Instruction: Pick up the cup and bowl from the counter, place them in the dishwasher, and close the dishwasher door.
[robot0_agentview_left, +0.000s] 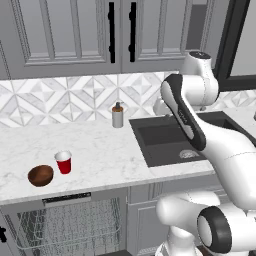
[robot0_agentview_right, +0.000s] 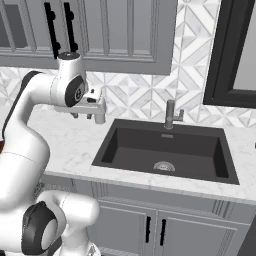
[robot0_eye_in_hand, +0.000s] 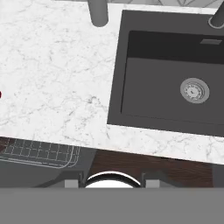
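Gripper (robot0_agentview_right: 84, 116) hangs above the counter (robot0_agentview_left: 100, 150) just left of the sink (robot0_agentview_left: 170, 142), holding nothing, can't tell jaw opening; cup (robot0_agentview_left: 63, 162) and bowl (robot0_agentview_left: 40, 175) sit close together far left near the front edge, above the open dishwasher (robot0_agentview_left: 70, 225).

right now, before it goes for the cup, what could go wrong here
The cup and bowl sit close together near the counter front edge, so a reach for one might nudge the other off. The gripper hangs high beside the sink, far from both; a wide swing could clip the soap dispenser.
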